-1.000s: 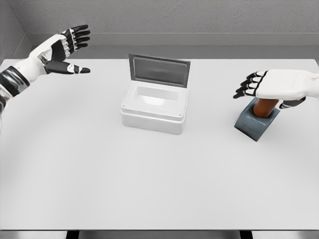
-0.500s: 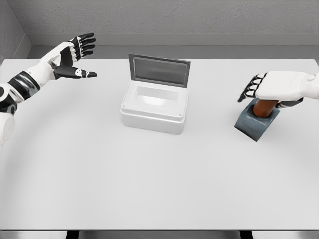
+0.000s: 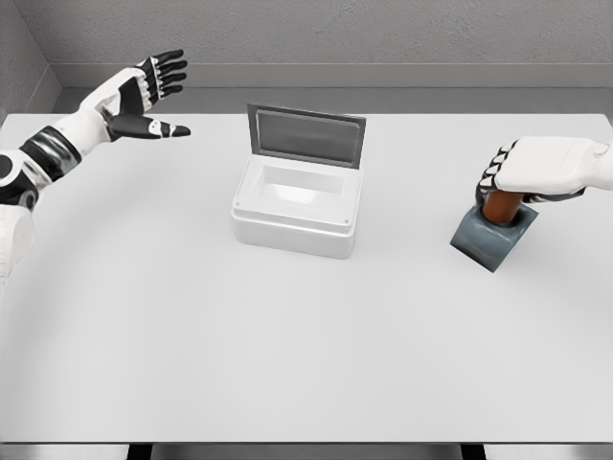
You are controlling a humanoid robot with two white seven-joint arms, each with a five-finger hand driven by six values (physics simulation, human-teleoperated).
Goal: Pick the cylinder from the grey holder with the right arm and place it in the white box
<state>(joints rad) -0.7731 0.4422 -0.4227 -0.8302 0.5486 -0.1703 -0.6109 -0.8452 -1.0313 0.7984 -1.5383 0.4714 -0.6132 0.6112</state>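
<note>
Head view shows you the reddish-brown cylinder (image 3: 501,206) seated in the dark grey wedge-shaped holder (image 3: 487,239) near the right edge of the white table (image 3: 287,355), not yet lifted. Over it sits the right hand (image 3: 536,171), and this is what has changed: a second ago its black fingers were fanned out toward the table's middle, while now they are curled down over the cylinder's top. From this angle you cannot confirm whether they have fully clamped it, but the grasp looks to be closing, so the pick is probably about to begin. Expect a straight pull up out of the socket before any sideways travel.

The white rectangular box (image 3: 297,206) stands near the table's centre, well apart from the holder, its grey lid (image 3: 306,136) propped upright at the back and its cavity bare.

At the far left corner the left hand (image 3: 144,96) hovers with fingers spread, holding nothing; it has drifted slightly toward the back edge.
</note>
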